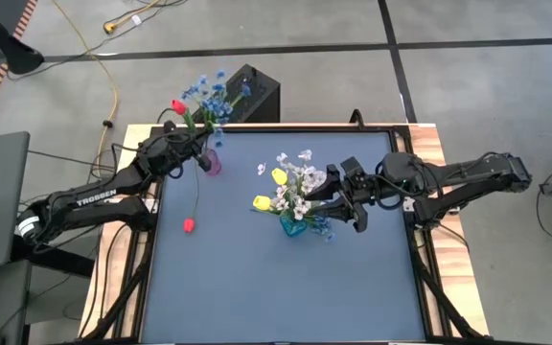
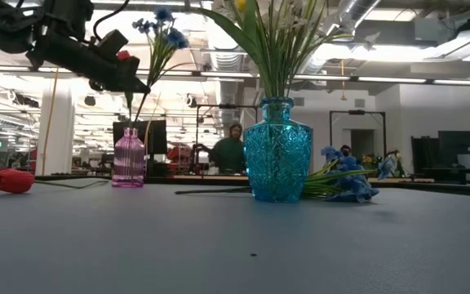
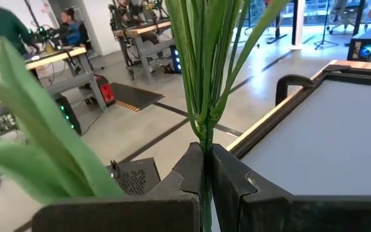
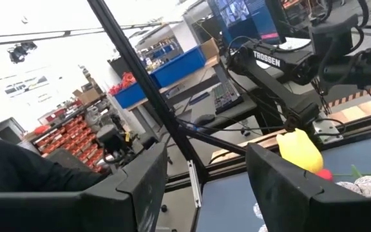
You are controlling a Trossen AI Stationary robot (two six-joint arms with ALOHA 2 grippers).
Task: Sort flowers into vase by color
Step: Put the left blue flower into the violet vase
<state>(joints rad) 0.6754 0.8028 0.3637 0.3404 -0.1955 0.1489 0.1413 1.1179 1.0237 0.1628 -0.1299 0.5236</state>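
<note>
**Flower sorting: blue sprig going into the pink vase**

Workshop floor lay all round, with desks and a seated person beyond the bench. Bench top (image 1: 257,287): dark blue mat in a pale wooden frame.

Item, pink vase (image 1: 212,163): small, ribbed, upright near the far left corner of the bench.

Item, left gripper (image 1: 202,144): poised over the pink vase, clenched on the green stems of a blue sprig (image 1: 214,96). The left wrist view showed the stems pinched between the two dark fingers (image 3: 230,187). A red tulip head (image 1: 177,105) sat with the same bunch; whether it was in the grip or already in the vase could not be told.

Item, teal vase (image 1: 292,225): cut-glass, near the middle of the bench, holding white sprigs (image 1: 295,177) and yellow tulips (image 1: 263,203).

Item, right gripper (image 1: 348,192): just beside the teal vase on its right side, jaws released and carrying nothing.

Item, loose red tulip (image 1: 189,225): lying flat by the left edge, stem pointing towards the pink vase.

Item, loose blue sprig (image 2: 345,181): lying flat against the teal vase's right side.

Step in hand, as judged: seating the blue stems in the pink vase. The next move would call for lowering them straight into its narrow neck, then letting go.
</note>
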